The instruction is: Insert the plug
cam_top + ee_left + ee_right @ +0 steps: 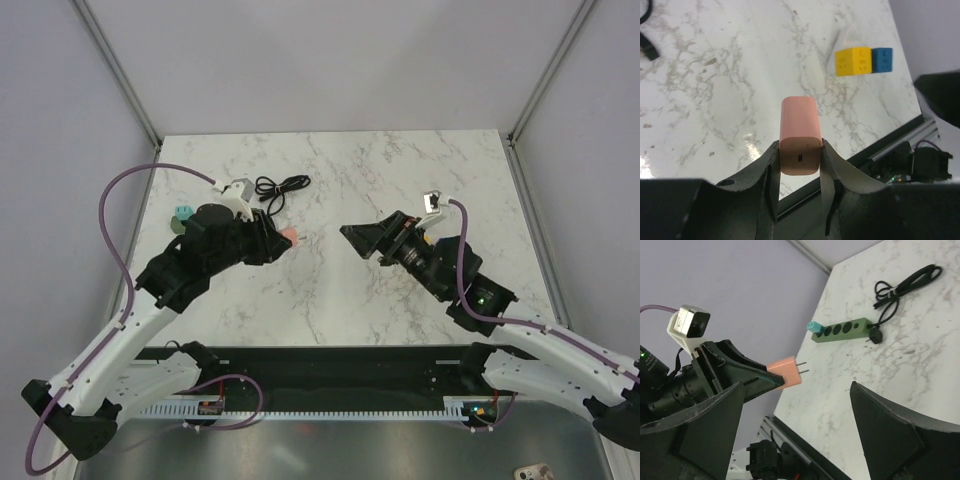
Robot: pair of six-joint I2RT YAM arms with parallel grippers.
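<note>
Pink plug (784,371) prongs (800,364): right wrist, faintly top external

no legible text, no labels, no brands, no numbers

Power strip (842,330) left, cable (895,290) beside, blocks (862,60) apparently right

salmon-pink boxy plug (799,131), two metal prongs out front, clamped in left gripper (799,146), airborne.
</note>
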